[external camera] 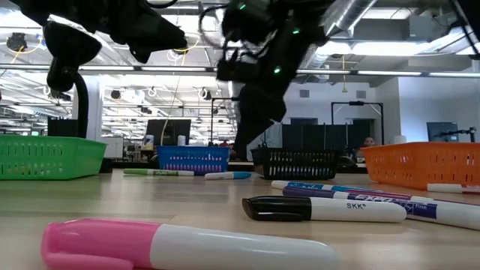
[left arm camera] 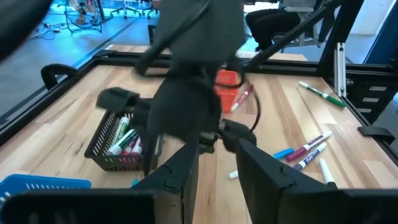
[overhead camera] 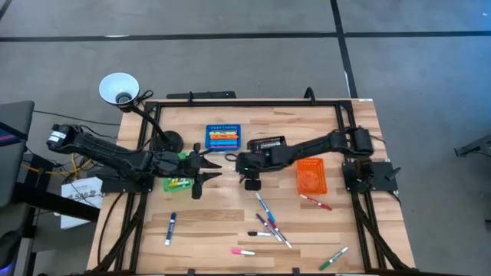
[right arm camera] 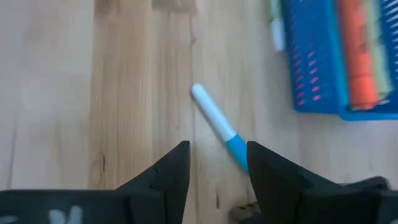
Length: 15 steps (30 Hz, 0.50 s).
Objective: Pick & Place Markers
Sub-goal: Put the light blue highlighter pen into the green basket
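Pink-capped, the nearest marker (external camera: 187,244) is lying across the front of the wooden surface (overhead camera: 215,222) in the low view, with a black-capped marker (external camera: 322,208) just behind it and a small cluster of markers (overhead camera: 270,226) spreading beyond. A blue-capped marker (overhead camera: 170,228) is resting well apart toward the left edge, a green-capped one (overhead camera: 334,258) near the front right corner, and a red one (overhead camera: 315,202) just in front of the orange bin (overhead camera: 311,175).

Farther back, the right gripper (right arm camera: 216,163) is hovering over a light-blue-capped marker (right arm camera: 217,127) that is lying on the surface beside the blue bin (overhead camera: 223,138); its fingers (right arm camera: 171,168) are standing apart, grasping nothing. The left gripper (left arm camera: 214,163) is pointing toward it beside the green bin (overhead camera: 178,182), fingers likewise released, though the right arm is blocking much of that view. The black bin (left arm camera: 121,140) seems to be holding several markers.
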Each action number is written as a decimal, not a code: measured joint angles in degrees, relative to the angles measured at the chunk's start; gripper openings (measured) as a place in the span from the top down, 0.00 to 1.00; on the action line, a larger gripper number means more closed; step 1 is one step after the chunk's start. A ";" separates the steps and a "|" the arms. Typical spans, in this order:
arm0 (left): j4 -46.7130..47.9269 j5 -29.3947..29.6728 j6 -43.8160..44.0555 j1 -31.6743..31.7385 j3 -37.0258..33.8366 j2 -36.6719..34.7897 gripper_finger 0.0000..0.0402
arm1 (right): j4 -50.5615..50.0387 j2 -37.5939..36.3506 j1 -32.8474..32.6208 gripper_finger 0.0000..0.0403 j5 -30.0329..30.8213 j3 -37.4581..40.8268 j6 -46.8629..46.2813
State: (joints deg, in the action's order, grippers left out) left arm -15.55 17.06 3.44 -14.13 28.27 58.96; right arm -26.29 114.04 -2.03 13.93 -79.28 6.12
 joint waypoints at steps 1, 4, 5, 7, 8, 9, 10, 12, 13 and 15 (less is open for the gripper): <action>0.07 0.00 0.00 0.00 0.00 0.00 0.74 | -2.44 1.56 0.49 0.63 -1.06 -2.21 0.01; 0.08 0.01 0.00 0.00 0.00 0.00 0.74 | -7.40 5.76 2.11 0.62 -4.49 -7.55 0.48; 0.09 0.01 0.00 0.00 0.00 0.00 0.74 | -7.85 7.01 2.60 0.62 -4.79 -8.86 1.03; 0.09 0.01 0.01 0.00 0.00 0.00 0.74 | -10.05 9.38 3.44 0.62 -4.79 -10.95 2.41; 0.09 0.00 0.00 0.00 0.00 0.00 0.74 | -9.98 10.29 3.79 0.61 -4.87 -11.91 3.12; 0.13 0.01 0.01 0.00 0.00 0.00 0.74 | -10.88 10.88 4.06 0.61 -4.87 -12.42 3.73; 0.11 0.00 0.00 0.00 0.00 0.00 0.74 | -11.61 11.71 4.34 0.61 -4.88 -13.17 4.25; 0.54 0.02 0.02 0.00 0.02 0.00 0.74 | -12.00 12.90 4.64 0.61 -5.00 -14.23 4.47; 0.59 0.01 0.02 0.00 0.00 0.01 0.74 | -12.74 13.40 4.86 0.61 -5.02 -14.65 4.49; 0.74 0.00 0.02 0.00 0.02 -0.04 0.74 | -13.55 13.66 5.19 0.63 -5.75 -15.19 5.35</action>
State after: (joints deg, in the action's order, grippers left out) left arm -14.81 17.06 3.46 -14.13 28.29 58.92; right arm -39.84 127.70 3.16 8.17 -94.46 11.47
